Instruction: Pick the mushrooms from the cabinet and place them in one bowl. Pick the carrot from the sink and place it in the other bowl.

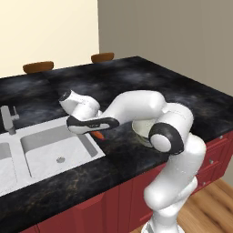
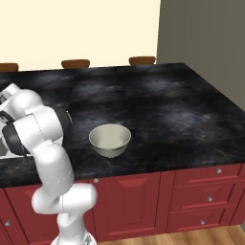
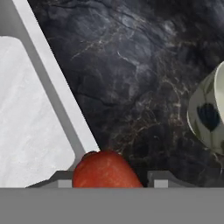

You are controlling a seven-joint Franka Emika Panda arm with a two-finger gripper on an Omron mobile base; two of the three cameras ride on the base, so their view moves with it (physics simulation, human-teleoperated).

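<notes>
The gripper (image 3: 109, 181) holds the carrot (image 3: 106, 169) between its fingers, over the dark counter (image 1: 136, 82) just past the sink's (image 1: 54, 150) right edge. The cream bowl (image 2: 110, 139) sits near the counter's front edge (not far off). Carry the carrot over the bowl's middle, go low, then let go gently, I think.

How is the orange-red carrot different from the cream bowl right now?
The carrot is orange-red and stubby; the cream bowl is pale, round and hollow. The carrot is far smaller than the bowl. The carrot is held off the surface between the gripper fingers, by the sink edge; the bowl rests upright on the dark counter. Both are over that counter.
</notes>
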